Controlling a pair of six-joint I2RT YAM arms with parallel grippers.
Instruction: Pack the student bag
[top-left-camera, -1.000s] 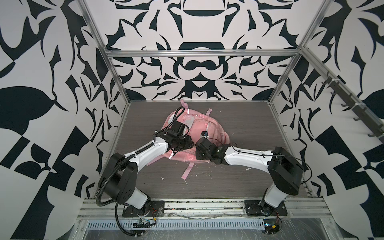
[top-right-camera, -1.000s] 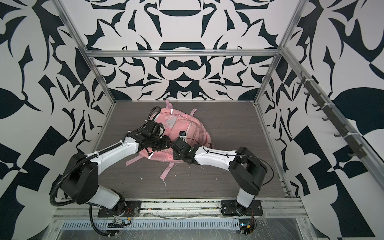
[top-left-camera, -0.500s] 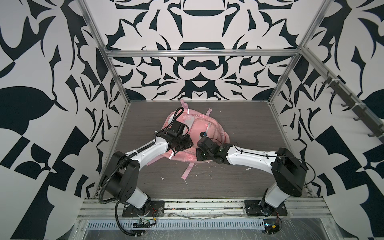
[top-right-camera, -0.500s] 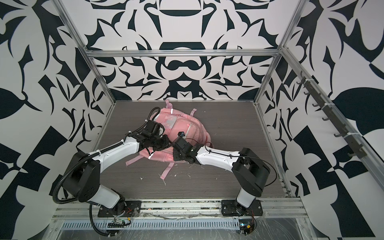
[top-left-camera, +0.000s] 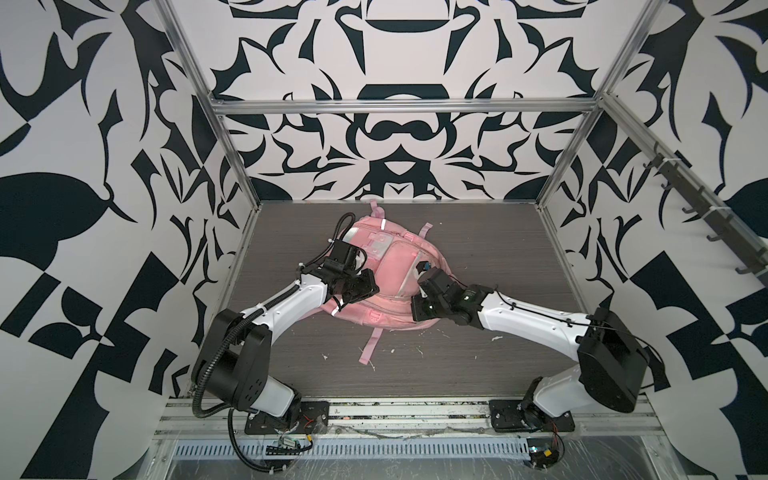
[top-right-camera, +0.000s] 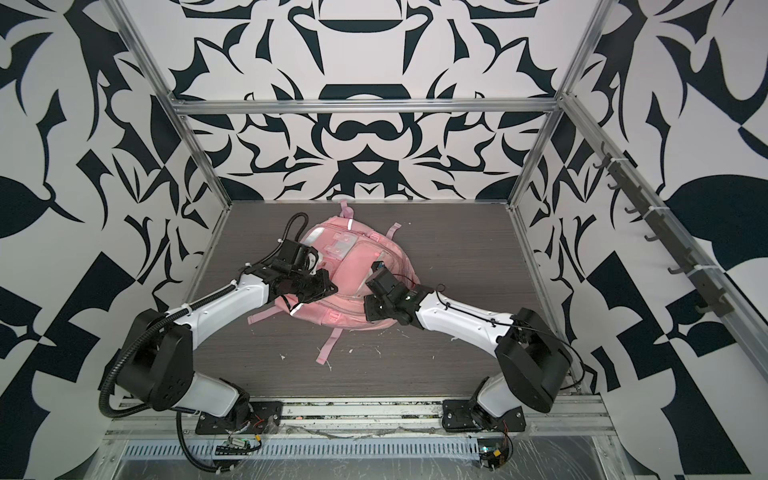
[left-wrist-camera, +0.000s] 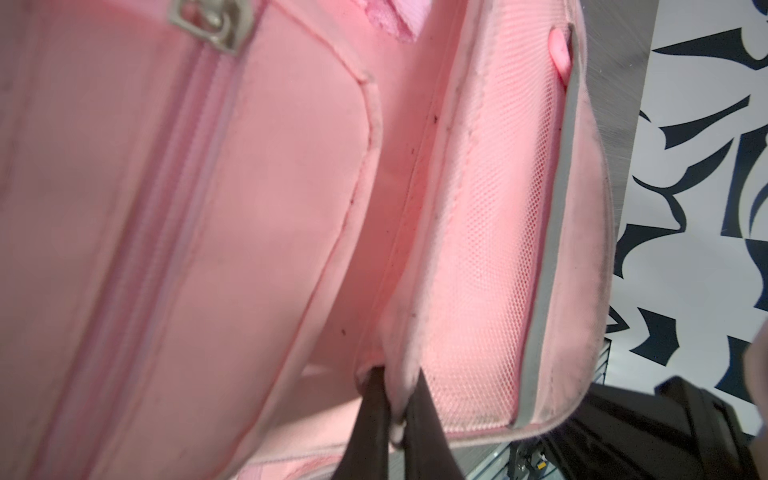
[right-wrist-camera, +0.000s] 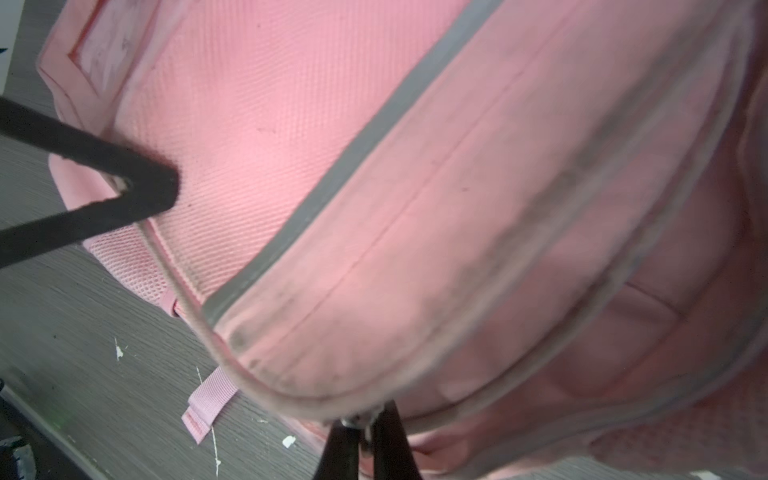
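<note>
On the left of the table (top-left-camera: 498, 249), the left gripper (left-wrist-camera: 395, 384) has its jaws nipped nearly together on a fold of piped seam at the bag's (top-left-camera: 390, 274) left side, beside a mesh panel (left-wrist-camera: 478, 249). The bag lies in the middle of the table, toward the back wall, with a loose strap (top-left-camera: 368, 349) trailing toward the front. At its near-right side the right gripper (right-wrist-camera: 365, 424) is likewise pinched tight on what looks like a zip pull at the rim seam. Blur keeps me from being sure it is the pull and not just fabric. The step in hand looks like drawing a zip or spreading a pocket mouth ahead of any packing, and an open compartment shows in the right wrist view. To do it well, I judge the left should anchor, holding the seam taut without lifting. The right should pull along the zip line, not away from it, and slowly, since soft fabric bunches and a thin pinch can slip. If the bag slides as one piece, the left hold is too light. The bag sits between the two grippers, touching both, each gripping an edge rather than the body.
</note>
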